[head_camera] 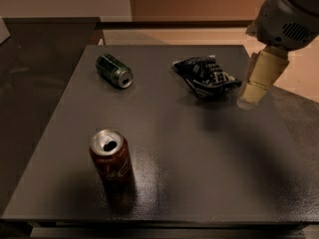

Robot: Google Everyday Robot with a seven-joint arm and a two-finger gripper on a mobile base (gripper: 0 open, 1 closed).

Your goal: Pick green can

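Note:
The green can (114,70) lies on its side at the back left of the dark table (199,153), its silver top facing front right. My gripper (251,96) hangs over the table's right side, just right of the snack bag, far to the right of the green can. It holds nothing that I can see.
A red-brown cola can (110,158) stands upright at the front left, opened. A dark blue-black snack bag (205,75) with white print lies at the back, right of centre. A second dark counter (35,73) adjoins the table on the left.

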